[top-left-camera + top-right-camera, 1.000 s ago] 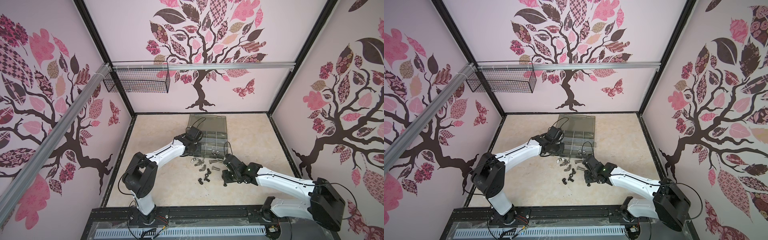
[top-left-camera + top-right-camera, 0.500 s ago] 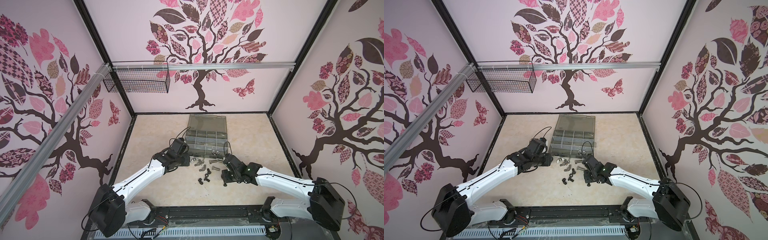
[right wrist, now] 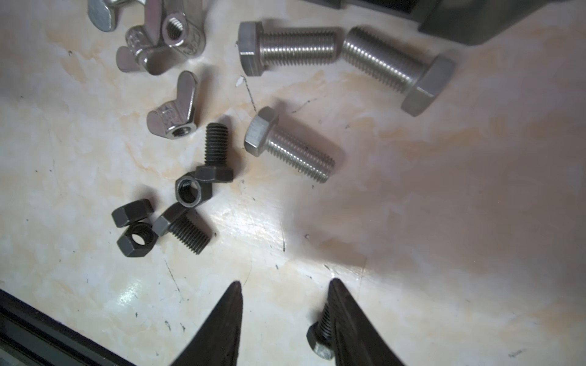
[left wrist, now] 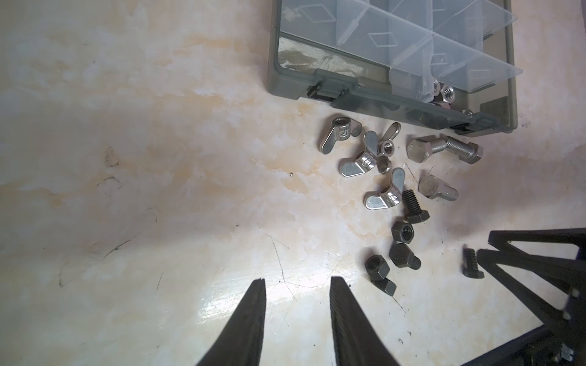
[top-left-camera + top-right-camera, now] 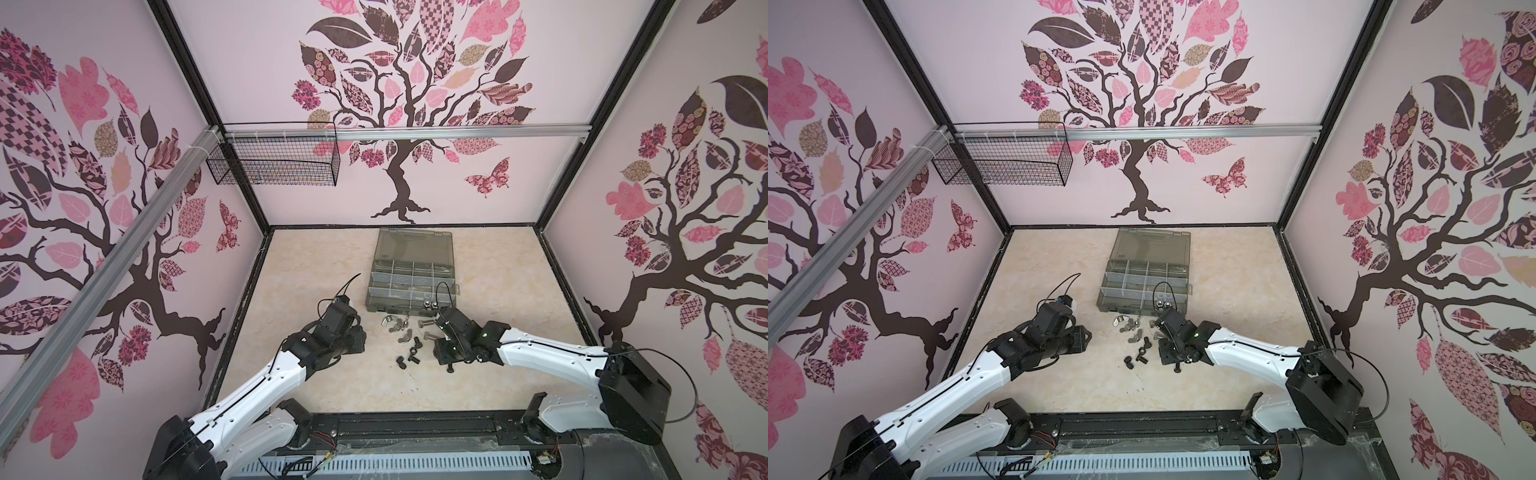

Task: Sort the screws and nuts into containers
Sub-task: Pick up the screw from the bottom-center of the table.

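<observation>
The table (image 4: 158, 158) was glossy, cream-marbled and finely scratched. The case (image 4: 364, 98) was smoky translucent plastic with clear plastic dividers (image 4: 409, 22). The silver bolts (image 3: 298, 47) were dull brushed metal and the wing nuts (image 4: 341, 133) shinier. The black bolts (image 3: 217, 149) and nuts (image 3: 190, 190) were matt. The fingers (image 4: 250, 323) looked matt black and ribbed.

White-shelled left arm (image 5: 257, 380) and right arm (image 5: 548, 353), black joints, looping black cables; black tapered fingers (image 4: 247, 323)
</observation>
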Controlling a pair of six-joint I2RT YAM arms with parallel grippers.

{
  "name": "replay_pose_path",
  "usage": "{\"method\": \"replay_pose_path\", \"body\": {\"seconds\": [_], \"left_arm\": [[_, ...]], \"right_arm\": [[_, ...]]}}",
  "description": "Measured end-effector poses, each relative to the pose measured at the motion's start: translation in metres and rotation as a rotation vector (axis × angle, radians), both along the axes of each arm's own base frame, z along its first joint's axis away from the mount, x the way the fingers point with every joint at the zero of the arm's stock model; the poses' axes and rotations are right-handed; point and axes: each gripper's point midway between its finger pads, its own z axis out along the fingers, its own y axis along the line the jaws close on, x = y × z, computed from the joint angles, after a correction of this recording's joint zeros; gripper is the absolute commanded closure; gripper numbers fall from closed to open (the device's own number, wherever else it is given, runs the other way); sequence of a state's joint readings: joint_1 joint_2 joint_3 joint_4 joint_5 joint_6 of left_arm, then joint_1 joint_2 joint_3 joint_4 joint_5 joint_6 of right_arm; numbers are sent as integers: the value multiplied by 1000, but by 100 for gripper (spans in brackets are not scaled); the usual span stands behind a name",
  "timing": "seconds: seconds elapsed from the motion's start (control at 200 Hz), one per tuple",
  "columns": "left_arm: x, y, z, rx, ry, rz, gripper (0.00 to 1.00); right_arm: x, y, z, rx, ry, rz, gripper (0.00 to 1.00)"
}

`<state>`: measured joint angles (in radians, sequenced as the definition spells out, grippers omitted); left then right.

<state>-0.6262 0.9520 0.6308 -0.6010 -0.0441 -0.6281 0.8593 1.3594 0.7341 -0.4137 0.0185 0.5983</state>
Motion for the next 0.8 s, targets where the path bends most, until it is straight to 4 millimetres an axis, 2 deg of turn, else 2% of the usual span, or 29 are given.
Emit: {"method": "replay_pose_path", "body": {"seconds": [0.17, 0.45, 0.795], "left_arm": [[-9, 6, -3, -24, -5, 21, 63], [-21, 14, -19, -29, 24, 44, 63], [-24, 15, -20, -45, 32, 54, 63]], "right_arm": [[5, 9, 0, -7, 7, 6, 53], [13, 30, 9, 2, -11, 33, 53], [12, 45, -2, -36, 8, 73, 53]]}}
